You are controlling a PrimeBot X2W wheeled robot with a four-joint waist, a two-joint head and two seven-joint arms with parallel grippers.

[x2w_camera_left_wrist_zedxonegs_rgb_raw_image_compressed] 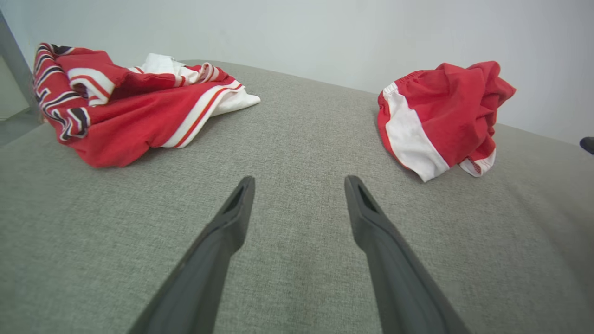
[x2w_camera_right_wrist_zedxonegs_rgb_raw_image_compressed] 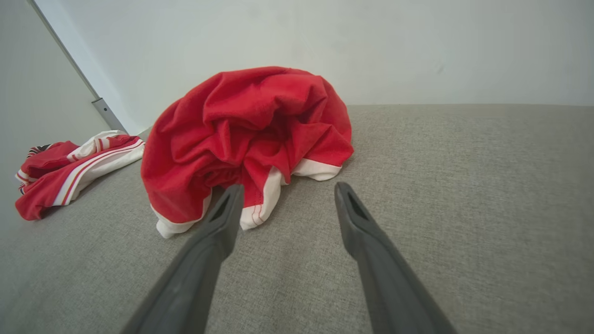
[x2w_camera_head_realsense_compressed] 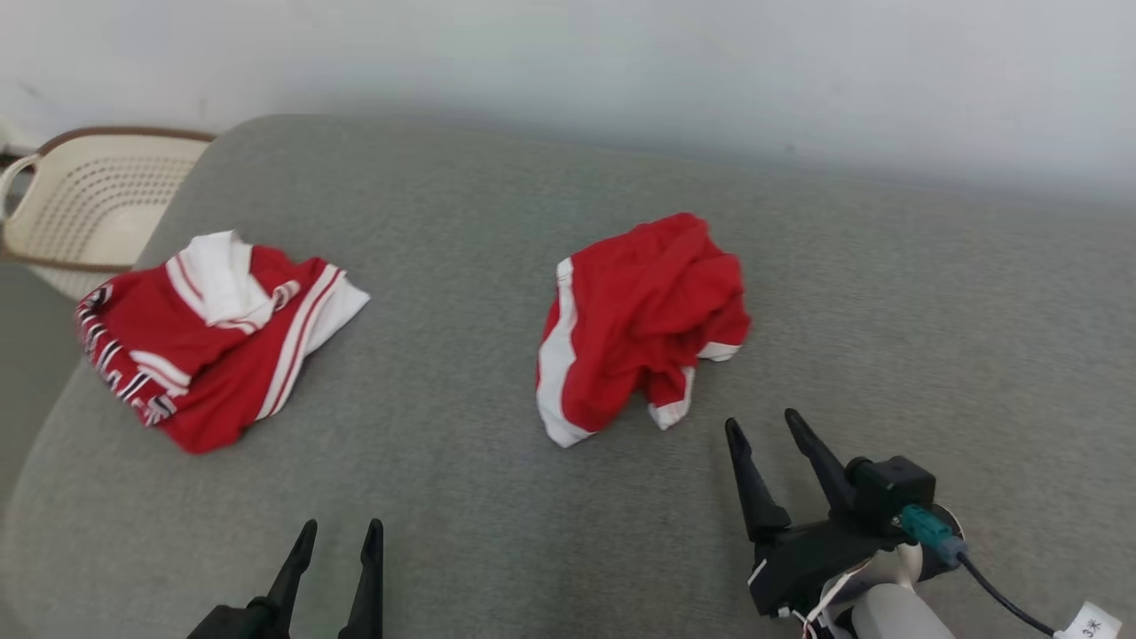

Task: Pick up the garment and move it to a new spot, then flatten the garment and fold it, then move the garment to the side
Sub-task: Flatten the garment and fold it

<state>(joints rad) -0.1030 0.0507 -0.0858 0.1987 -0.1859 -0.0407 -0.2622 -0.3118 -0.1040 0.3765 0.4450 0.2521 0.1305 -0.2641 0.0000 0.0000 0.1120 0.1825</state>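
Note:
A crumpled red garment (x2w_camera_head_realsense_compressed: 639,319) with white side bands and hems lies in a heap near the middle of the grey fabric-covered surface (x2w_camera_head_realsense_compressed: 461,497). My right gripper (x2w_camera_head_realsense_compressed: 761,420) stands open just in front of and right of it, a short gap from its lower hem. In the right wrist view the garment (x2w_camera_right_wrist_zedxonegs_rgb_raw_image_compressed: 250,125) bulks up right ahead of the open right gripper (x2w_camera_right_wrist_zedxonegs_rgb_raw_image_compressed: 288,185), whose left fingertip overlaps the white hem. My left gripper (x2w_camera_head_realsense_compressed: 343,525) is open at the near edge, with nothing between its fingers. The left wrist view has the garment (x2w_camera_left_wrist_zedxonegs_rgb_raw_image_compressed: 445,111) off to the right of the left gripper (x2w_camera_left_wrist_zedxonegs_rgb_raw_image_compressed: 300,178).
A second red garment (x2w_camera_head_realsense_compressed: 213,346) with white and dark stripes lies bunched at the surface's left edge; it is the same striped garment (x2w_camera_left_wrist_zedxonegs_rgb_raw_image_compressed: 130,106) in the left wrist view. A cream perforated basket (x2w_camera_head_realsense_compressed: 89,204) stands beyond the left edge. A pale wall runs behind.

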